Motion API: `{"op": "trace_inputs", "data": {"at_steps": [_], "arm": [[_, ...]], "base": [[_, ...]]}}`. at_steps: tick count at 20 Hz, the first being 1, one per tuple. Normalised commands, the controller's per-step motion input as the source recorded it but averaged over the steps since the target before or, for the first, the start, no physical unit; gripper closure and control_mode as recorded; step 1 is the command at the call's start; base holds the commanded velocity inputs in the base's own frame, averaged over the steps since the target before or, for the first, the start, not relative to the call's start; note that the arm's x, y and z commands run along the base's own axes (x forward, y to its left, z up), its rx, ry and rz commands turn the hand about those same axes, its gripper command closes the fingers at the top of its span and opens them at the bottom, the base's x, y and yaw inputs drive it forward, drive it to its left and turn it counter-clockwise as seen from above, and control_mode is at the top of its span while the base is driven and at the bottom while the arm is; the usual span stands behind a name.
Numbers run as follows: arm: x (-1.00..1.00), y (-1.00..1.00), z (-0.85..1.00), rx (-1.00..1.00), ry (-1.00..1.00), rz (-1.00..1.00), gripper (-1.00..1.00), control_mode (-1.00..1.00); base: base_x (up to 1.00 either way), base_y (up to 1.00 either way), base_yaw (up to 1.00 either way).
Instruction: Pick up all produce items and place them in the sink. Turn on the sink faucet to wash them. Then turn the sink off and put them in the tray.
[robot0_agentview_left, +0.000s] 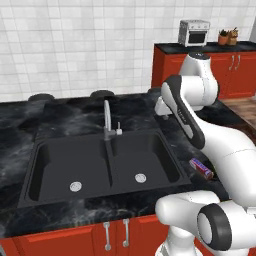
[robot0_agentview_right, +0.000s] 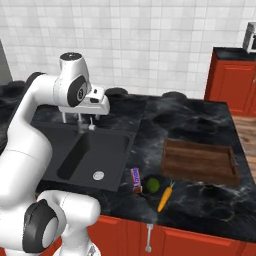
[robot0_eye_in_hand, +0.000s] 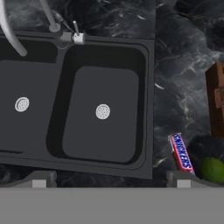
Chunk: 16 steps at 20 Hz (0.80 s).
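Nothing done yet, I judge. My pincer (robot0_agentview_right: 86, 126) hangs over sink (robot0_agentview_right: 67, 145) – jaws wide, holding nothing. Carrot (robot0_agentview_right: 165, 197) and lime (robot0_agentview_right: 153, 185) on bench (robot0_agentview_right: 200, 120) by wrapped packet (robot0_agentview_right: 135, 179). Tray (robot0_agentview_right: 200, 161) bare, faucet (robot0_agentview_left: 107, 120) seemingly off. All steps remain.

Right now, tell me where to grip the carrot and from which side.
Grip the carrot mid-body, from above, with the open claw spanning its narrow width. It lies flat on the counter, so its sides are free. The lime lies to its left, apart, so mind that finger.
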Motion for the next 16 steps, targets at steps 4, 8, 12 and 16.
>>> {"op": "trace_inputs", "data": {"at_steps": [4,8,12,16], "arm": [[0.0,0.0,0.0,0.0,0.0,0.0,-1.0,1.0],[0.0,0.0,0.0,0.0,0.0,0.0,-1.0,1.0],[0.0,0.0,0.0,0.0,0.0,0.0,-1.0,1.0],[0.0,0.0,0.0,0.0,0.0,0.0,-1.0,1.0]], "base": [[0.58,-0.51,0.11],[0.68,-0.31,0.06],[0.5,-0.02,0.0],[0.02,0.0,0.0]]}}
